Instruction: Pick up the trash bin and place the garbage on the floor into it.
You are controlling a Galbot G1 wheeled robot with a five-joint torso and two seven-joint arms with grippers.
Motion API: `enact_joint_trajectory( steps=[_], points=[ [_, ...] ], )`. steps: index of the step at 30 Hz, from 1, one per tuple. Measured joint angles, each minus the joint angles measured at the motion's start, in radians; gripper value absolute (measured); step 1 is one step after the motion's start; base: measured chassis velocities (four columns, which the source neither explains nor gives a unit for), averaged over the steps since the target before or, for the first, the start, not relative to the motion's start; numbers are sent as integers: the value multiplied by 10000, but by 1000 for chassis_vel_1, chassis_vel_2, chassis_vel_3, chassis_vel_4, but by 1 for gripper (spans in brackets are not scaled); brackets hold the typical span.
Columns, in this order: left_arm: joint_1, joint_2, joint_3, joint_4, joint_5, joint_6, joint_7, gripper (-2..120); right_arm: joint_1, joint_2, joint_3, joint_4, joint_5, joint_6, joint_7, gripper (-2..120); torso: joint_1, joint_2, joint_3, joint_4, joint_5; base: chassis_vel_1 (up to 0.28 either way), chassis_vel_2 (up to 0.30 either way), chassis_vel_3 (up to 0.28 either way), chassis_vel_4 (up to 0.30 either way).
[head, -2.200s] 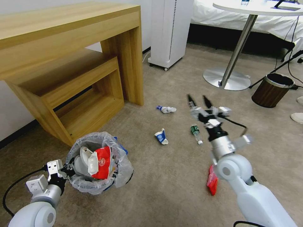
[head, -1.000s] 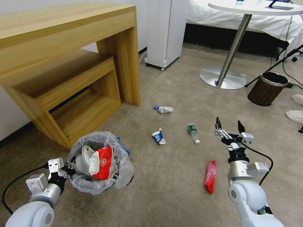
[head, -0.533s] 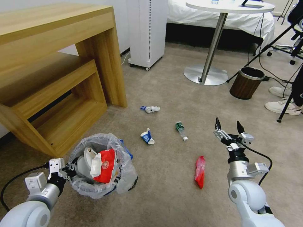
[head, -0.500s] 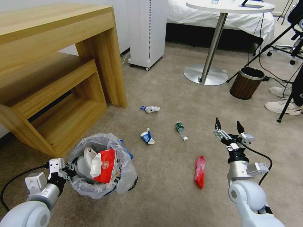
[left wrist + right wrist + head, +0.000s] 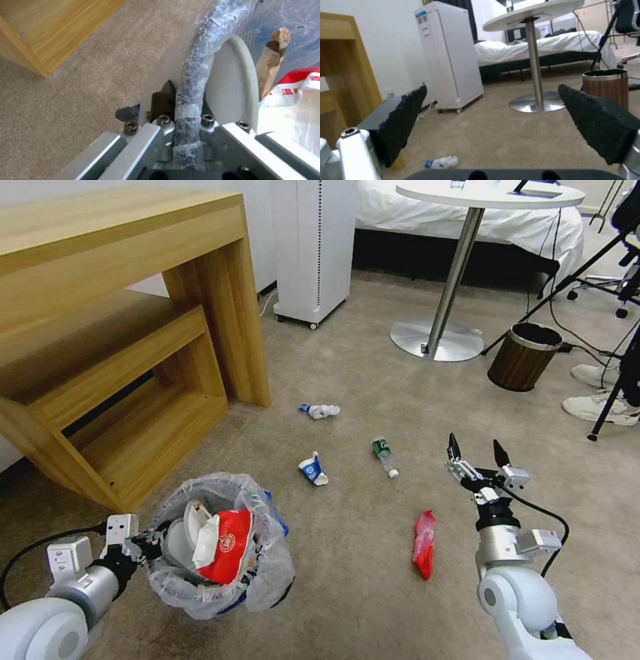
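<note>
The small round trash bin with translucent white liner [image 5: 220,547] is held at its rim by the left gripper [image 5: 143,545], mouth up. The red plastic wrapper [image 5: 423,545] lies on the carpet, long axis running away from the robot, beside the right gripper [image 5: 475,457], spread wide, empty.

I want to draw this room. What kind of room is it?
Probably a bedroom or hotel room. There is a bed with white sheets at the back, a carpeted floor, a wooden desk and a round white table.
</note>
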Motion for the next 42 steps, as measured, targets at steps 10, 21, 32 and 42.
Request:
enact_joint_trajectory(
  steps=[10,21,32,42],
  points=[
    [-130,89,204,465,183,-299,395,0,-251,229,192,206,-16,-69,26,100,0,0,0,0,-2,0,0,0,0],
    [-163,103,247,685,334,-372,469,0,-256,275,160,198,-15,-171,-17,100,0,0,0,0,-1,0,0,0,0],
    [-235,14,283,796,420,-421,481,0,-164,265,29,33,-17,-217,-64,100,0,0,0,1,-1,-9,8,7,-7],
    [-303,-100,326,893,531,-479,484,0,-98,153,-36,-104,0,-227,-65,100,1,0,2,0,0,-77,84,73,-84]
  ],
)
